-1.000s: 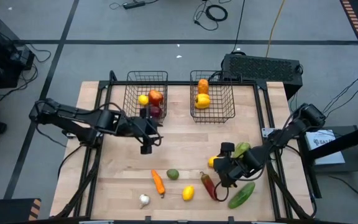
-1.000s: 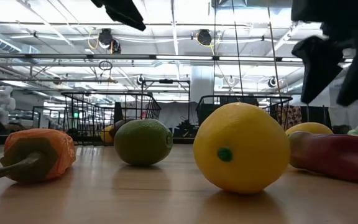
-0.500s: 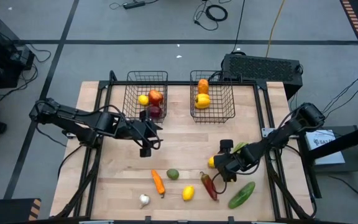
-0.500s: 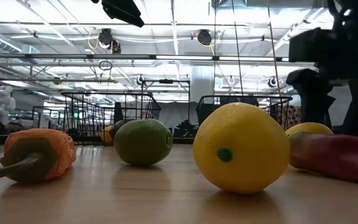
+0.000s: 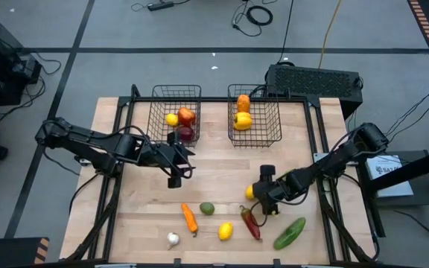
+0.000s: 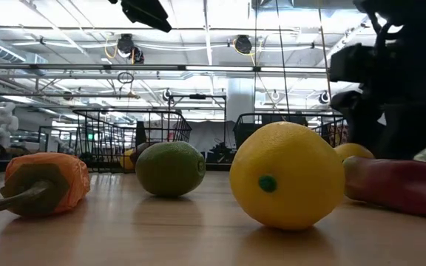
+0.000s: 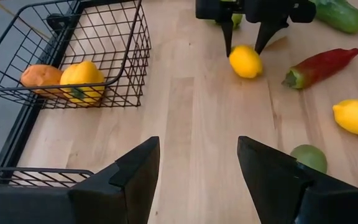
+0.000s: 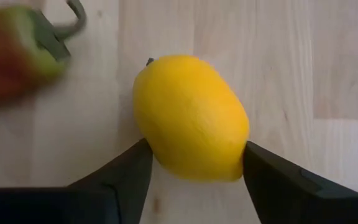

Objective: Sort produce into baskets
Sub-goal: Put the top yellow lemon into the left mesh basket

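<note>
The right gripper [image 5: 253, 193] is straddling a lemon [image 8: 190, 117], fingers [image 8: 120, 180] touching both its sides. The left gripper [image 5: 176, 170] is hanging apart beside the baskets [image 5: 176, 112].

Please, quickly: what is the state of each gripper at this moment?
Left gripper: open, holding nothing, above the table near the baskets.
Right gripper: fingers on both sides of a lemon on the table; firm grip cannot be told.

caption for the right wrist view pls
Right pincer closing around a lemon on the table, red chilli beside it.
</note>
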`<move>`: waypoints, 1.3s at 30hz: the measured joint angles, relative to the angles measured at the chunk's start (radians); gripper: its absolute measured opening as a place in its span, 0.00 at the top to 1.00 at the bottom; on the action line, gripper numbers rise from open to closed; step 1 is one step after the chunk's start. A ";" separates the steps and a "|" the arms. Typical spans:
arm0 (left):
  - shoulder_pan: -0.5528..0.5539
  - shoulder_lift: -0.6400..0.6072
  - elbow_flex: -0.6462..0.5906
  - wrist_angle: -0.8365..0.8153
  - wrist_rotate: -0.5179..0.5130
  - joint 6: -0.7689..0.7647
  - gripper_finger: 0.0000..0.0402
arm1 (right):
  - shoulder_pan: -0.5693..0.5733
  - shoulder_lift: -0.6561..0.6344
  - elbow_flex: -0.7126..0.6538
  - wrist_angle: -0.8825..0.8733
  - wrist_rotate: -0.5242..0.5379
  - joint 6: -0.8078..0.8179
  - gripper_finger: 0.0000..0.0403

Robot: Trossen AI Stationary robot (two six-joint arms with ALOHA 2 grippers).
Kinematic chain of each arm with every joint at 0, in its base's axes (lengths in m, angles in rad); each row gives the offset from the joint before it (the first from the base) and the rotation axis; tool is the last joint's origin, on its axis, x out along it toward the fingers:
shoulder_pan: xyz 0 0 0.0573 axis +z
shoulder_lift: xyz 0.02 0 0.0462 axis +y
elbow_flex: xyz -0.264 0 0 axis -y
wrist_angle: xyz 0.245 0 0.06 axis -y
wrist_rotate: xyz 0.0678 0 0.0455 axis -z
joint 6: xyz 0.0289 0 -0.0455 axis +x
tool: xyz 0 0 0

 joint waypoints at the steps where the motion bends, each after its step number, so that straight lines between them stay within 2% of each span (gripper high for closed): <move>1: 0.000 0.002 -0.006 0.010 0.000 -0.009 0.44 | 0.000 0.000 0.000 0.013 0.000 -0.001 0.45; 6: 0.000 0.004 -0.064 0.043 0.001 -0.017 0.44 | 0.000 0.000 0.000 0.053 -0.002 -0.003 0.50; 13: 0.000 0.004 -0.085 0.087 0.016 -0.016 0.44 | 0.000 0.000 0.008 0.092 -0.002 0.000 0.51; 19: -0.022 0.045 -0.132 0.377 0.178 -0.017 0.44 | -0.022 0.000 0.105 0.087 0.002 -0.019 0.51; 21: -0.030 0.089 -0.135 0.435 0.190 -0.016 0.44 | -0.037 0.000 0.145 0.086 0.009 -0.031 0.51; 27: -0.064 0.190 -0.133 0.489 0.130 0.008 0.41 | -0.080 -0.001 0.253 0.080 0.010 -0.110 0.51; 33: -0.071 0.211 -0.134 0.507 0.023 -0.305 0.25 | -0.116 -0.001 0.299 0.087 0.048 -0.214 0.51; 36: -0.073 0.212 -0.134 0.522 -0.015 -0.375 0.17 | -0.134 -0.001 0.299 0.083 0.111 -0.239 0.51; 39: -0.072 0.212 -0.134 0.525 -0.062 -0.408 0.11 | -0.153 -0.001 0.299 0.087 0.118 -0.246 0.51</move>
